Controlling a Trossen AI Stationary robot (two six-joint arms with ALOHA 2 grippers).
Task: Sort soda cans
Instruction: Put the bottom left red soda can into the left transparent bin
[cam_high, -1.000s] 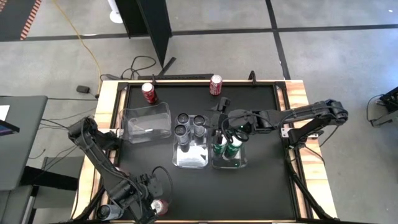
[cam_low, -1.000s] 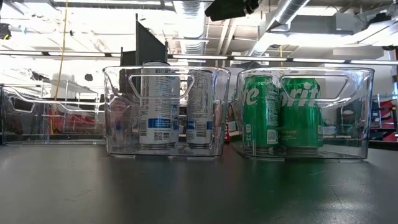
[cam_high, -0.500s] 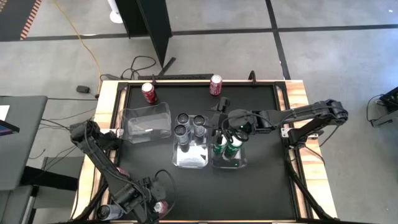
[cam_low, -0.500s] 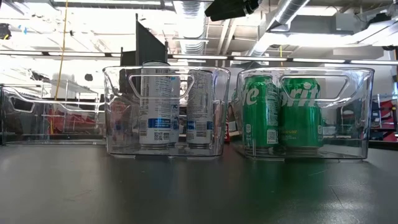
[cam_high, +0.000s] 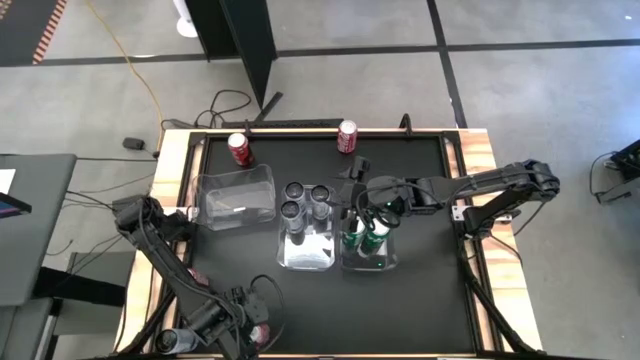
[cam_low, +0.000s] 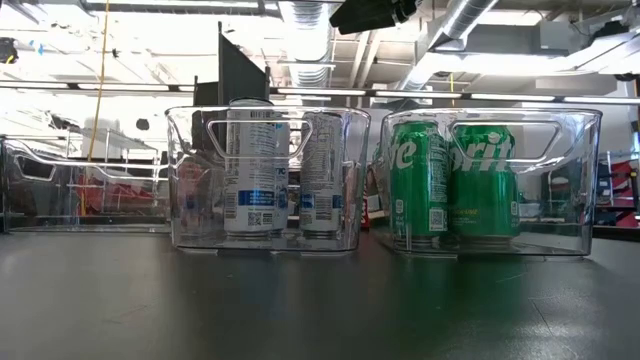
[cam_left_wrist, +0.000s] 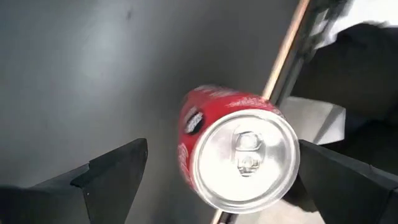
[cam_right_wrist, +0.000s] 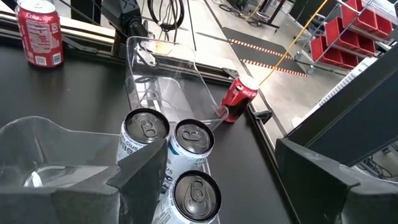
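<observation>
Left gripper (cam_left_wrist: 217, 168): you have it low at the table's near left corner, fingers spread wide to either side of a red can (cam_left_wrist: 236, 152), not touching it.
Red can: it stands upright right at the table's edge, silver top facing the left wrist camera; from above it shows only partly (cam_high: 262, 333) under the left arm.
Right gripper (cam_high: 368, 213): you have it hanging over the green cans' bin (cam_high: 386, 263), fingers apart, nothing between them.
Green cans (cam_low: 455, 180): upright in the right-hand clear bin.
Silver cans (cam_high: 306, 198): three upright in the middle bin (cam_high: 305, 258), just beside the green cans' bin.
Left bin (cam_high: 238, 197): clear, no cans in it that you can see.
Far red cans: two stand upright at the table's far edge, one (cam_high: 239, 149) behind the left bin, one (cam_high: 347, 135) behind the middle bin, well apart.
</observation>
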